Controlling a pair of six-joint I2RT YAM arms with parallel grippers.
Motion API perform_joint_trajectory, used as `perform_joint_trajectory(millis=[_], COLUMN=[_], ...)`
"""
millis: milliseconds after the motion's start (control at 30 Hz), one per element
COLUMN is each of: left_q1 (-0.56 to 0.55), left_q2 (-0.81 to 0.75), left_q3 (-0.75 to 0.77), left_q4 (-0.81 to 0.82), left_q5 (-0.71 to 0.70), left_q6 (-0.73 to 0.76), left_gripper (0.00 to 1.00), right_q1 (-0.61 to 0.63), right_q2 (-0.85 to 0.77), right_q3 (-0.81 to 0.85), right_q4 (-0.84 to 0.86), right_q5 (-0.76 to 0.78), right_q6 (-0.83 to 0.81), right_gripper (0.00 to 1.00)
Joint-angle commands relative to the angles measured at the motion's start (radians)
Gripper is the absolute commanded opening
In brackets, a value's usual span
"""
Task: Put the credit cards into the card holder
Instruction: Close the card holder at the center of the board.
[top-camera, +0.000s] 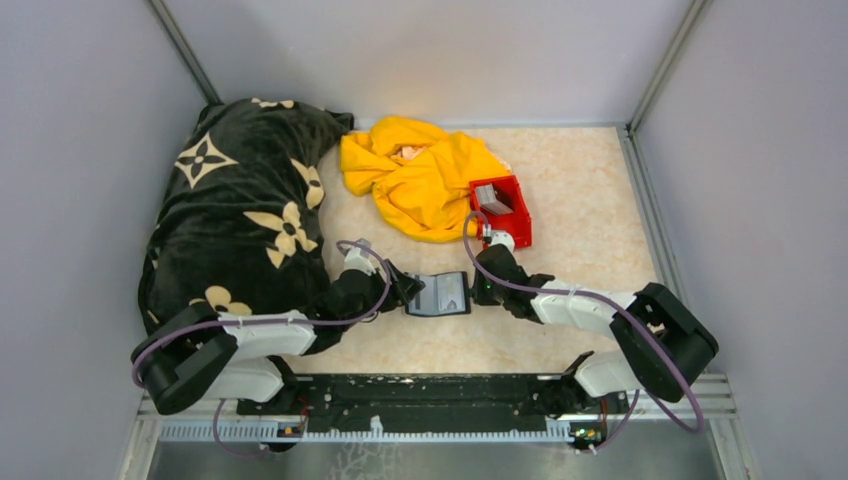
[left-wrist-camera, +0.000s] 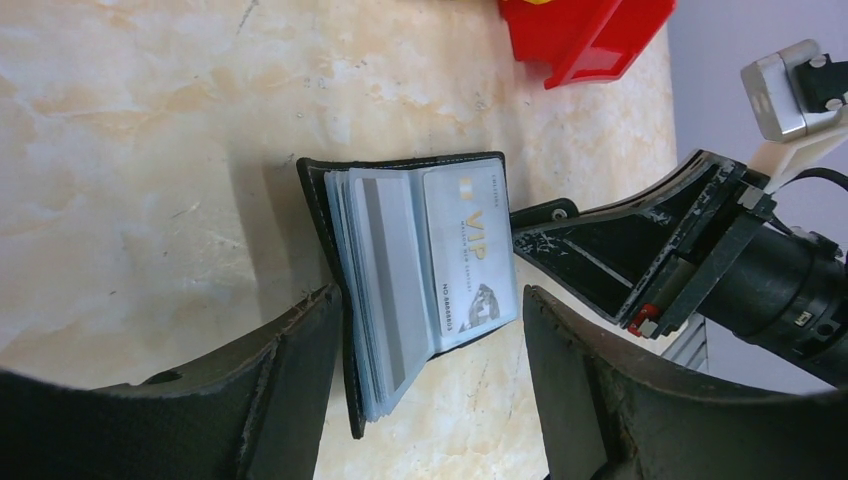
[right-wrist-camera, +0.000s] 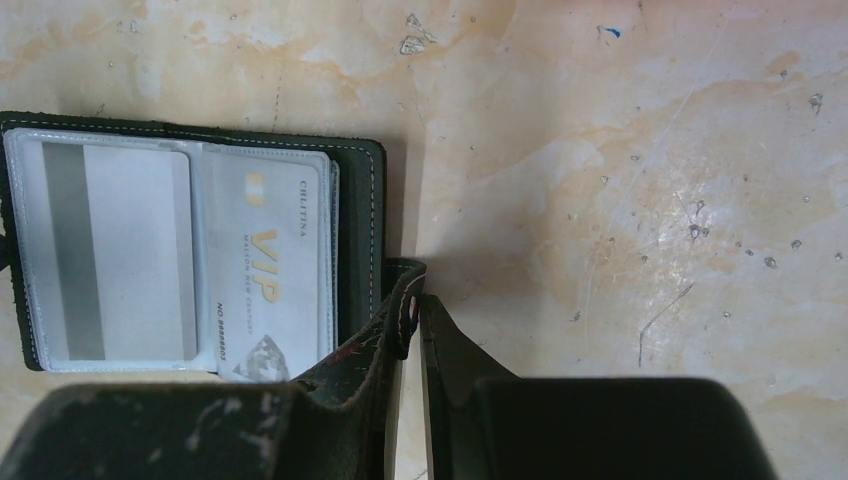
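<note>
Card holder: one, lying open on the table between my arms.
Credit cards: I count two in its sleeves; a grey stack sits in one red bin.
Left fingers: wide, straddling the holder.
Right fingers: pressed nearly together at its edge.

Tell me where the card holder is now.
In the top view, the card holder lies open at the centre, between the left gripper and the right gripper, nearer than the red bin.

Card holder on bench, centre front, cards in it. Bin behind to the rt, blanket far left.
</note>
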Motion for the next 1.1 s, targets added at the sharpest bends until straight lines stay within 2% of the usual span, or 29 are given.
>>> perform_joint_trajectory(millis=[0, 567, 1067], left_q1=[0.000, -0.001, -0.003], left_q2=[0.027, 0.048, 0.193], left_q3=[0.006, 0.034, 0.077], left_q4=[0.098, 0.186, 0.339], left_q5=[0.065, 0.127, 0.213], left_q6=[0.003, 0.002, -0.035], left_gripper=[0.73, 0.73, 0.72], right_q1=[0.001, 0.000, 0.000], right_q2=[-0.008, 0.001, -0.006], right_q3=[0.010, 0.022, 0.033], right_q4=[0.024, 0.004, -0.018], right_q5=[-0.014, 0.003, 0.020], right_q6=[-0.005, -0.015, -0.017], right_gripper=[0.12, 0.12, 0.11])
